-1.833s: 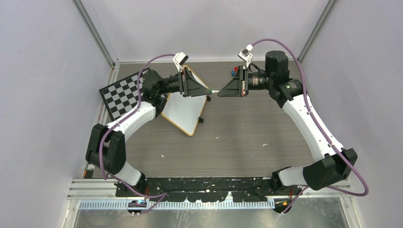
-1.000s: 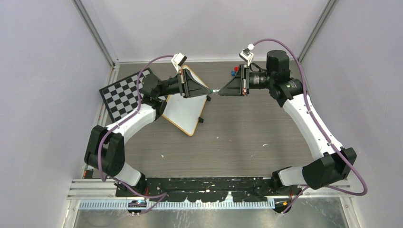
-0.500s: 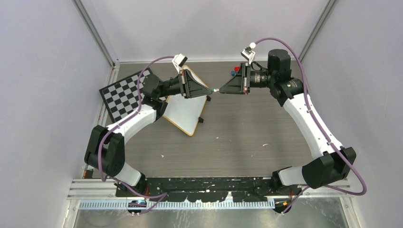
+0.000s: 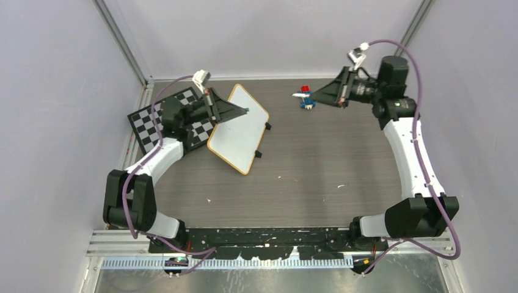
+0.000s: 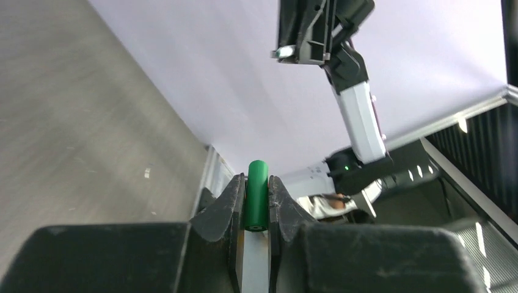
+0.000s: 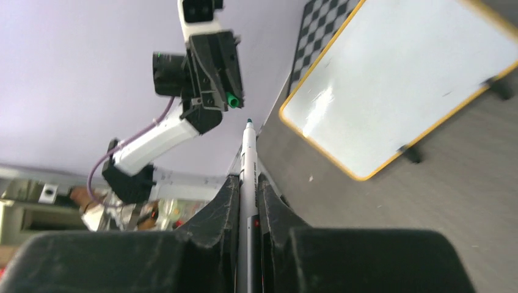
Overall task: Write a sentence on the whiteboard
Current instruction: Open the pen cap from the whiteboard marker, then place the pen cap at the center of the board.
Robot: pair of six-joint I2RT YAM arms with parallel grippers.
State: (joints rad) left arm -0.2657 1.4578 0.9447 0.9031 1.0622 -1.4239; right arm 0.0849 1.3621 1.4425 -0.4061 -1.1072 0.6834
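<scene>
While left gripper (image 5: 257, 178) pinches green cap (image 5: 258, 198), right gripper (image 6: 247, 178) clamps marker (image 6: 247, 146).

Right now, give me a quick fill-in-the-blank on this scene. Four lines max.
1. The left gripper is shut on a green marker ____.
2. The right gripper is shut on the uncapped ____.
3. The whiteboard carries ____ writing.
4. In the top view, the checkerboard lies to the whiteboard's ____.

Missing words: cap; marker; no; left.
</scene>
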